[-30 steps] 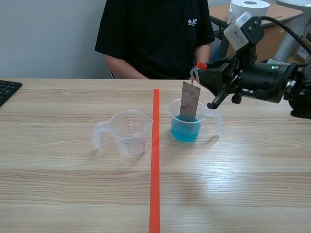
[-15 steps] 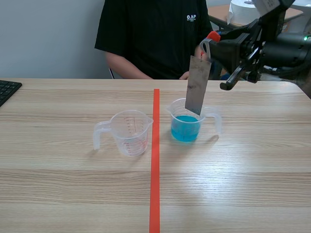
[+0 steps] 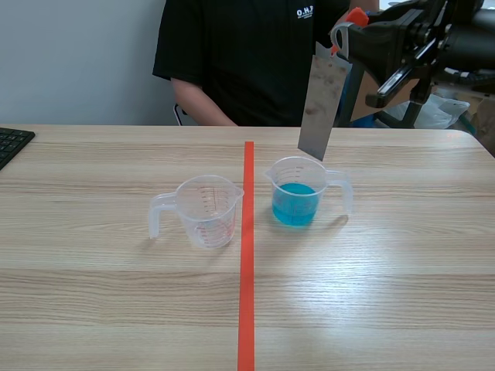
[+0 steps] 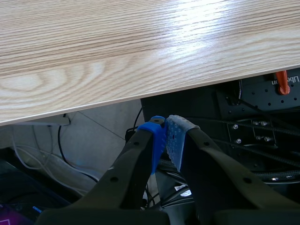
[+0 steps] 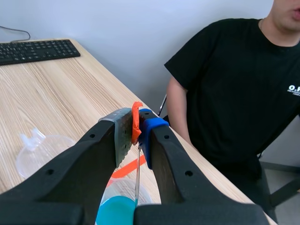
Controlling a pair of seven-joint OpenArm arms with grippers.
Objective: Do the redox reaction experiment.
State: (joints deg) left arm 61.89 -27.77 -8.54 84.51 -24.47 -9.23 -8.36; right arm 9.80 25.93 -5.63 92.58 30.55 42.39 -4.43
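Observation:
A grey metal plate (image 3: 319, 107) hangs from an orange clip (image 3: 352, 18), lifted clear above a clear beaker of blue liquid (image 3: 296, 202) just right of the red tape line. My right gripper (image 3: 349, 35) is shut on the orange clip (image 5: 136, 123), high over that beaker; in the right wrist view the plate (image 5: 138, 177) shows edge-on below the fingers, over the blue liquid (image 5: 116, 211). An empty clear beaker (image 3: 205, 210) stands left of the line. My left gripper (image 4: 165, 133) is shut on nothing, out past the table's front edge (image 4: 140, 96).
A person in a black shirt (image 3: 247, 54) sits across the table. A black keyboard (image 3: 11, 144) lies at the far left edge. The empty beaker (image 5: 40, 152) also shows in the right wrist view, beside the blue one.
My right gripper has risen with the clip, drawing the metal plate up out of the blue liquid until its lower edge hangs above the beaker's rim.

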